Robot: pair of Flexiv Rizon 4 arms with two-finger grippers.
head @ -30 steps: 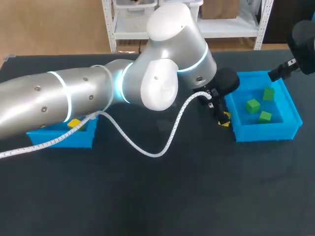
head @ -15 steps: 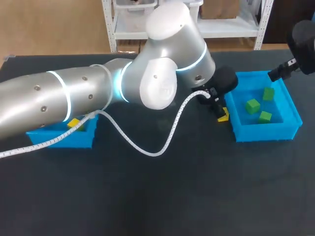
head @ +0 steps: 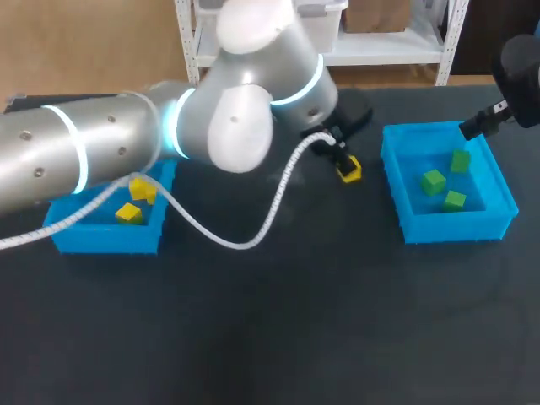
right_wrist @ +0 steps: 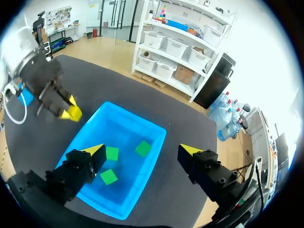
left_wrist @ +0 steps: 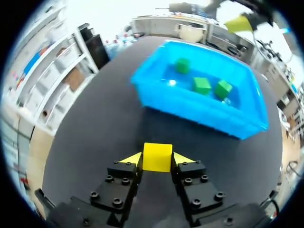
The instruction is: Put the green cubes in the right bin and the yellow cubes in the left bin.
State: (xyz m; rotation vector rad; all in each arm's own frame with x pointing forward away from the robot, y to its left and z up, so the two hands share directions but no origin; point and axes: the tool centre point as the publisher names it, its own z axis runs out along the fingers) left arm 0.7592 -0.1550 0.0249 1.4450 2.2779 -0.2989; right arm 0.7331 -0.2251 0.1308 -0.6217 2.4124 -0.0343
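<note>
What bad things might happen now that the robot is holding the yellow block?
The yellow cube is pinched only at the tips of the left gripper, far from the left bin. It might slip and land on the table on the way. The arm's white cable hangs over that bin and might snag its rim or tug it.
</note>
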